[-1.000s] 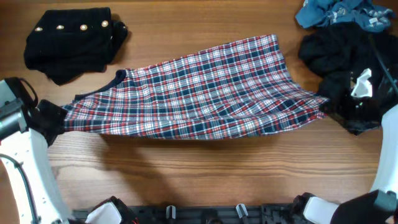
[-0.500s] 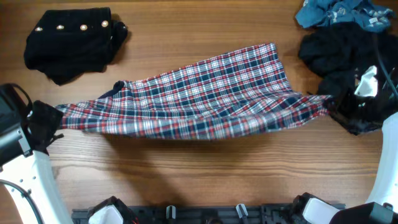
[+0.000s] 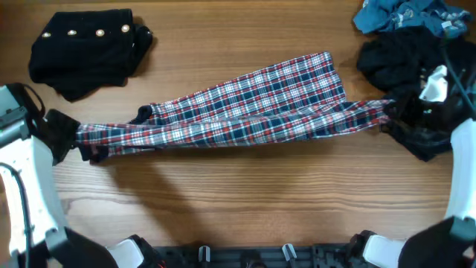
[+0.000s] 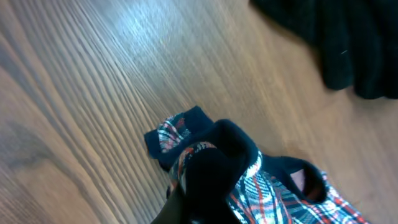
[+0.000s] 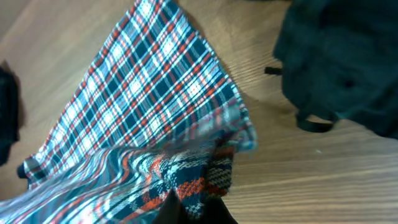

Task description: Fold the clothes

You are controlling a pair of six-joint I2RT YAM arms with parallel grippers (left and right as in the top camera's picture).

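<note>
The red, navy and white plaid garment (image 3: 245, 104) is stretched in a narrow band across the wooden table, its front edge raised. My left gripper (image 3: 79, 141) is shut on its left end; the left wrist view shows the navy-trimmed corner (image 4: 273, 193) bunched around the dark fingers (image 4: 199, 202). At the right end, my right gripper (image 3: 387, 119) is shut on the other corner, and the plaid cloth (image 5: 143, 93) spreads away from its fingers (image 5: 199, 208). The far edge of the plaid garment still lies on the table.
A folded black garment with pale studs (image 3: 85, 48) lies at the back left. A crumpled black garment (image 3: 401, 63) and a blue one (image 3: 405, 15) are heaped at the back right, close behind my right gripper. Bare wood (image 3: 245, 201) runs along the front.
Both grippers have carried the plaid garment's front edge toward the far side, so the cloth went from a wide spread to a narrow band.
</note>
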